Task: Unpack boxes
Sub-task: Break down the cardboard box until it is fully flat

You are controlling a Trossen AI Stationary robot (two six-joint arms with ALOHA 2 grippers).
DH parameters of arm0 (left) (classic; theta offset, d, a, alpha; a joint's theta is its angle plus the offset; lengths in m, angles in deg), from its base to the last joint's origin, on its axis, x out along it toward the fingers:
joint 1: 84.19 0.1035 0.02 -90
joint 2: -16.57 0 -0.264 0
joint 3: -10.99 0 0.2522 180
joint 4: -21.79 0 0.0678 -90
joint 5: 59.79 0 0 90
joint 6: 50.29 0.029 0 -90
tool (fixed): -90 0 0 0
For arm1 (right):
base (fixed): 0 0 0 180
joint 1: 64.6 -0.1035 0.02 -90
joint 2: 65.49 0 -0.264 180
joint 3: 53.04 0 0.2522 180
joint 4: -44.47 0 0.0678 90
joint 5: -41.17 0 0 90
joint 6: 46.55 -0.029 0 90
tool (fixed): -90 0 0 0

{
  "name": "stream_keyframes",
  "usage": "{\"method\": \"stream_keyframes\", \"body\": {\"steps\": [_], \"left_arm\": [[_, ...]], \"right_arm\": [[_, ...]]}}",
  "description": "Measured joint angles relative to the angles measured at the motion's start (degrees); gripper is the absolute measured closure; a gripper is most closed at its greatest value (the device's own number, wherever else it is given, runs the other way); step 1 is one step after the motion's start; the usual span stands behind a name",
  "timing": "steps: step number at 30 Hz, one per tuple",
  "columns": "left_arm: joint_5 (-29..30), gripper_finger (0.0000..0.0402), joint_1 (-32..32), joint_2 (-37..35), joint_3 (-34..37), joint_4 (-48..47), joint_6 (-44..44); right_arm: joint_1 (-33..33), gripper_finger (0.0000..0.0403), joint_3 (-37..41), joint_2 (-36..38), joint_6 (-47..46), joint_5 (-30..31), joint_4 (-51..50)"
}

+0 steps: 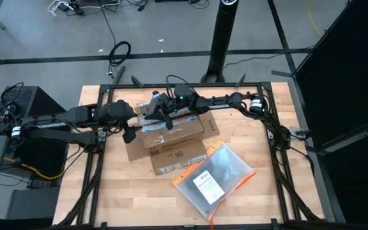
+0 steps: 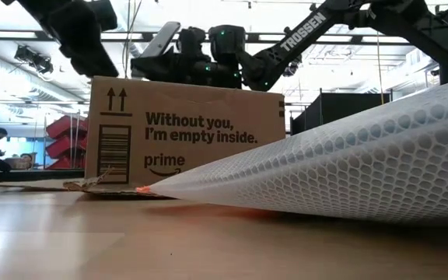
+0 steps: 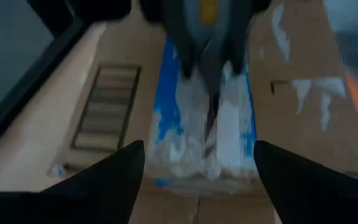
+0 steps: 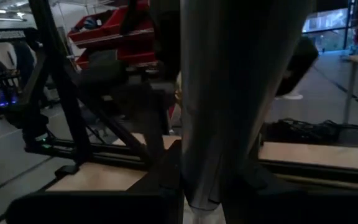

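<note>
The left gripper point(image 3: 197, 162) has its two dark fingers point(image 3: 114, 177) spread wide, with nothing between them. It hangs just above the top of the cardboard box point(image 1: 168, 137), over the strip of blue-edged tape point(image 3: 207, 124) that runs along the seam where the flaps meet. The tape looks white, torn and wrinkled in the middle, with a dark slit along it. In the overhead view this gripper point(image 1: 128, 134) sits at the box's left end.

The right gripper point(image 1: 165, 115) reaches in from the right arm and hovers over the far edge of the box, beside its label point(image 1: 147, 107). Its fingers are pressed close together on a pale grey blade-like tool point(image 4: 229, 106) that fills most of the right wrist view. In the left wrist view the tip of this gripper point(image 3: 207, 37) comes down onto the tape at the seam.

The box lies in the middle of the wooden table point(image 1: 107, 198), toward the far side, with one flap spread flat on the wood at its left. Its top appears closed, so I cannot tell what is inside. Its side reads "Without you, I'm empty inside." point(image 2: 201, 128).

A clear plastic pouch point(image 1: 213, 179) with an orange edge lies flat just in front of the box, with a white card inside it.
</note>
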Motion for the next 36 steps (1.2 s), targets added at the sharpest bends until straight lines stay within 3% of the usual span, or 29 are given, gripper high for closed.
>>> {"method": "stream_keyframes", "body": {"steps": [7,13,36], "left_arm": [[-1.73,0.0117,-0.06,0.46,2.75,3.88,1.01],[-3.66,0.0118,-0.55,0.40,5.20,5.23,1.62],[-3.38,0.0129,-2.38,2.07,7.90,10.29,3.88]], "right_arm": [[-1.27,0.0362,-0.51,-0.59,1.86,1.14,-0.60],[-2.31,0.0362,-0.51,-0.54,4.97,6.43,-4.70],[-3.68,0.0362,-4.47,-1.44,10.98,8.40,-14.93]]}}
